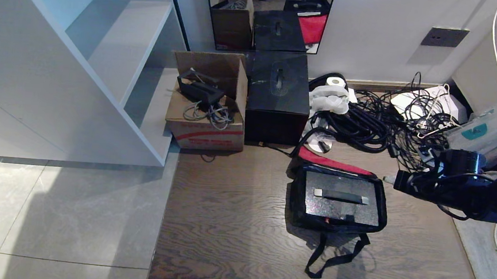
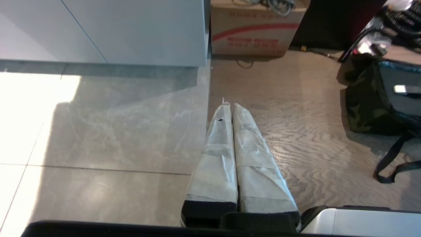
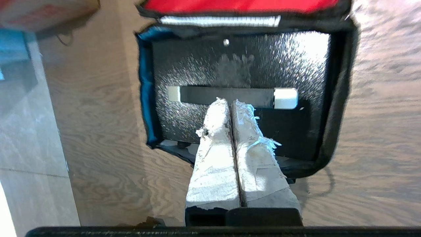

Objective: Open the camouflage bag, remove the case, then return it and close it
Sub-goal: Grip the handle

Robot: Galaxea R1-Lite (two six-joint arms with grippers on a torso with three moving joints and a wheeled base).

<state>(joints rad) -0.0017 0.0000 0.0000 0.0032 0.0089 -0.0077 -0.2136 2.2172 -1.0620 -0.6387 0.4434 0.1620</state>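
A: Head view has the soft camouflage bag (image 1: pixel 297 196) open at lower centre, red lining up, the speckled glittery black hard case (image 1: pixel 342 203) inside it

B: Right gripper (image 3: pixel 229 102) hangs shut and empty above the black handle (image 3: pixel 227 95); lifting the case out looks next, so it must open and straddle it

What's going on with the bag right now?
The camouflage bag lies unzipped on the wooden floor, red lid flipped back, with the case lying flat inside. The right gripper is shut and empty above the case's handle. The left gripper is shut, off to the side over the floor.
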